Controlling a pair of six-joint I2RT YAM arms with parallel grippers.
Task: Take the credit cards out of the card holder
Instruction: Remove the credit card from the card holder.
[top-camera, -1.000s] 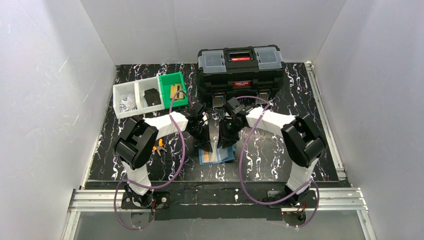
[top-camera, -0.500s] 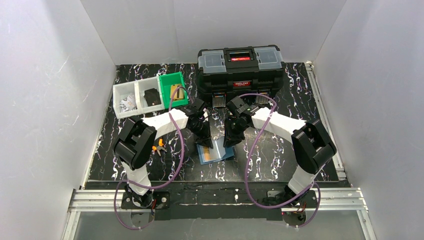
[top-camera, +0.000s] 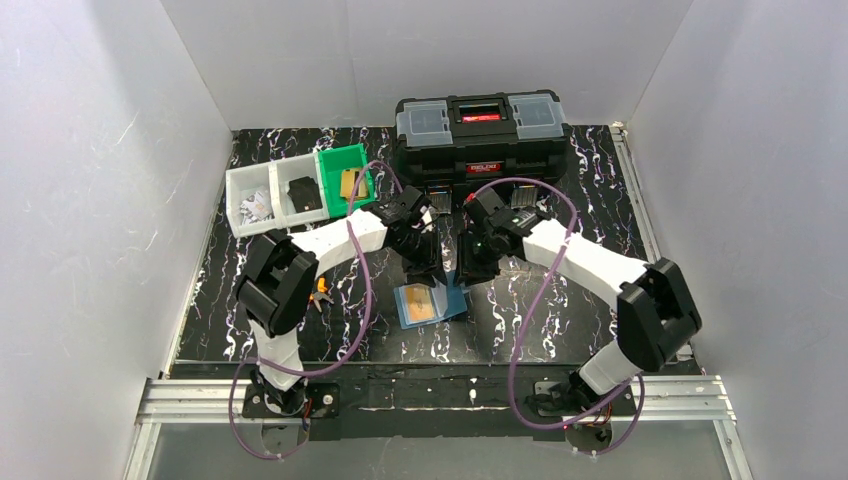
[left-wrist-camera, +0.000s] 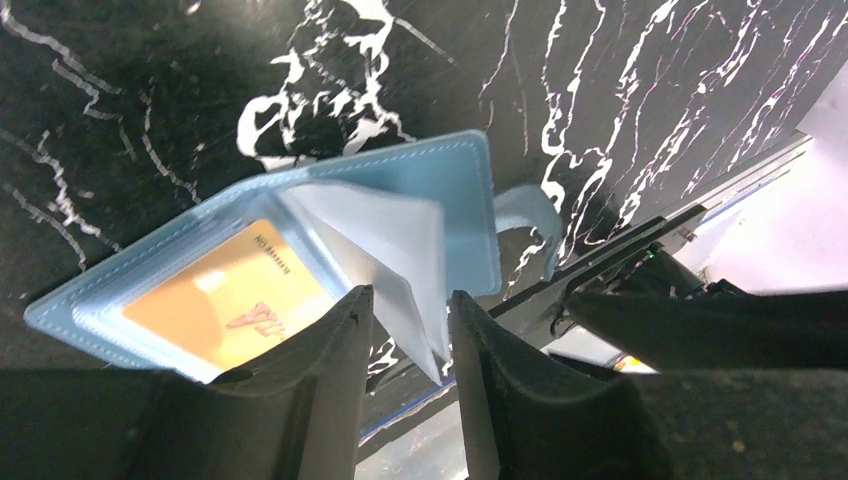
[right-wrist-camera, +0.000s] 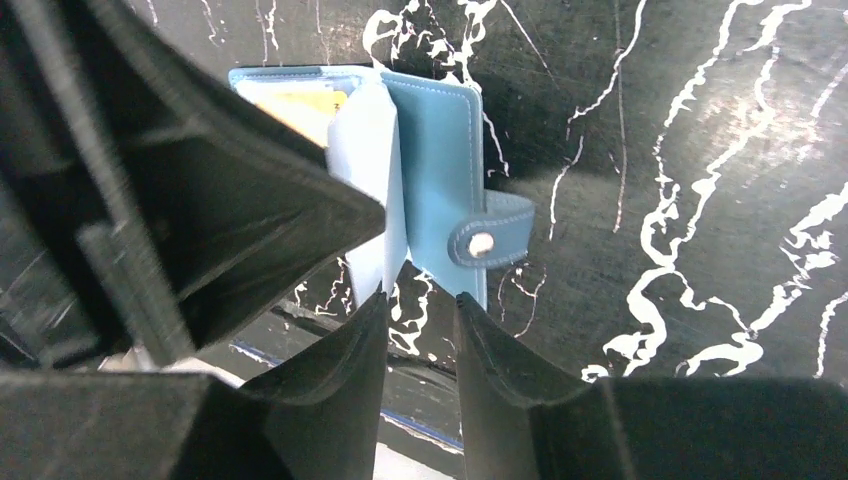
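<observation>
Light-blue folding wallet card holder (right-wrist-camera: 435, 150) lies open mid bench (top-camera: 570, 310); we see orange-tan flat card (left-wrist-camera: 225, 300) inside. Left gripper (left-wrist-camera: 410, 297) and right gripper (right-wrist-camera: 420, 300) jaws parted, pale leaf (left-wrist-camera: 390, 240) possibly between.

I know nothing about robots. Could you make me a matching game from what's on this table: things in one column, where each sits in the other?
1 holder
2 orange card
3 toolbox
4 green bin

a back left, beside the white bins
b at the back, middle
c lying open, centre
d tucked inside the holder

Pairs: 1-c; 2-d; 3-b; 4-a
</observation>
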